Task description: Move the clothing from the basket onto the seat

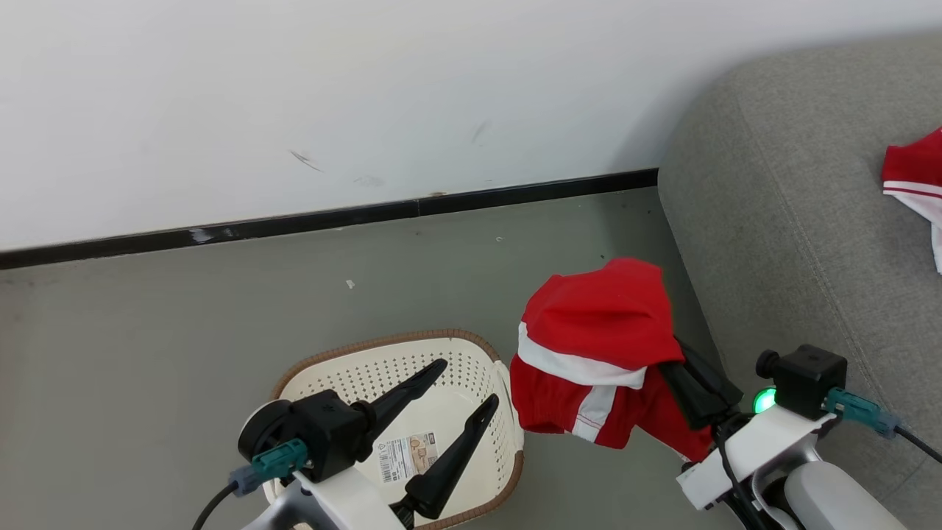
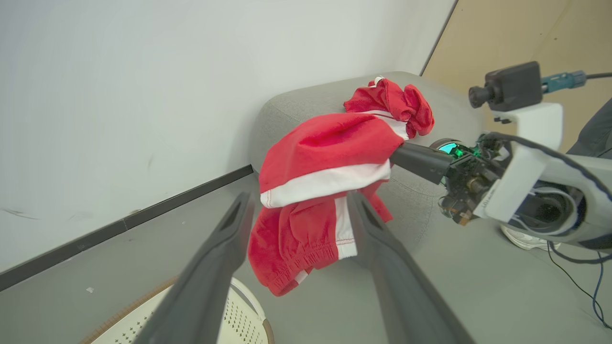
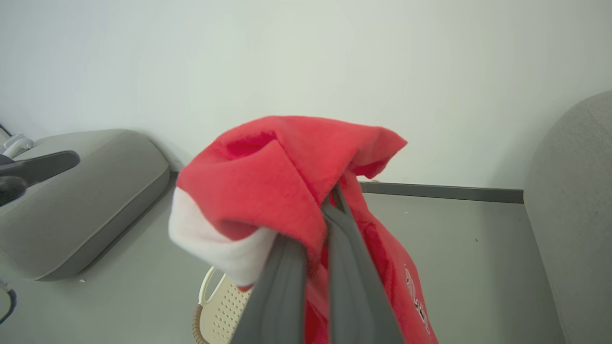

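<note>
Garment [image 1: 596,346] hung clear of the basket [image 1: 383,340], just beside the sofa [image 1: 795,221], pinched in my tightly closed right hand [image 3: 330,205]. My left hand [image 1: 466,383], spread wide and holding nothing, hovered over the basket. A second garment [image 1: 916,184] lay on the sofa. Step, as I judged it: carrying. The next move called for a swing right and a release over the sofa.

Right gripper [image 1: 688,377] was clamped on a red garment [image 1: 596,331], held above the floor [image 1: 184,331] between basket [image 1: 383,340] and sofa [image 1: 773,221]. Left gripper [image 1: 466,383] stood open over the basket. A second red garment [image 1: 916,177] lay on the sofa.
</note>
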Controlling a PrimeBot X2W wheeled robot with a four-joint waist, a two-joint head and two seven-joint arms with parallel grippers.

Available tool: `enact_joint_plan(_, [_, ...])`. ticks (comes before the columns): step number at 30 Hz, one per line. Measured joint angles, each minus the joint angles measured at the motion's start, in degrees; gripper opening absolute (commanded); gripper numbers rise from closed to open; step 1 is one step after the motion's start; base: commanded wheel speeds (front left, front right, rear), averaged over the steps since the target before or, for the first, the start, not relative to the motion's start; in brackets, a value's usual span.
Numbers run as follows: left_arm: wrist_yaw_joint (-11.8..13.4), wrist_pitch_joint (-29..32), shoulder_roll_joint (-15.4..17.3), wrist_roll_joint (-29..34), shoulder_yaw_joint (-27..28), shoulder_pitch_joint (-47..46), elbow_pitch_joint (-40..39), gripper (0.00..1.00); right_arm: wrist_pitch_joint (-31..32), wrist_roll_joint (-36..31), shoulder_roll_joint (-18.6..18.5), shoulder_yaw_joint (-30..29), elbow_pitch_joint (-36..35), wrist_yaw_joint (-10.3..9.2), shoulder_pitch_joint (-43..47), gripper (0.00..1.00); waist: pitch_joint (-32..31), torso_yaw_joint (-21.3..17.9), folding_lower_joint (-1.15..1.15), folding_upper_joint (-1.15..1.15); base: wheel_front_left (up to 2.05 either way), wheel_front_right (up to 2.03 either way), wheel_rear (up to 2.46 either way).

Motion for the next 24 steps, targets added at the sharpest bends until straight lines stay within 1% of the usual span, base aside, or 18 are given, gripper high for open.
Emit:
enact_joint_plan(5, [-0.7,-0.5,0.1,0.0,-0.5,0.0,0.0,1.0,0.0,-1.1,0.0,-2.1,-1.3,-0.01,1.5,0.0,0.0,-1.7,0.0,0.0,0.0,0.0,0.0])
enact_joint_plan(14, [-1.7,-1.5,0.1,0.0,-1.1,0.3,0.0,1.0,0.0,-1.9,0.1,-7.6,-3.3,-0.01,4.2,0.0,0.0,-5.3,0.0,0.0,0.0,0.0,0.0])
enact_joint_plan(24, [-1.7,-2.8,0.3,0.1,-1.2,0.8,0.1,1.0,0.0,-2.0,1.0,-11.2,-5.1,-0.01,6.9,0.0,0.0,-9.5,0.0,0.0,0.0,0.0,0.0])
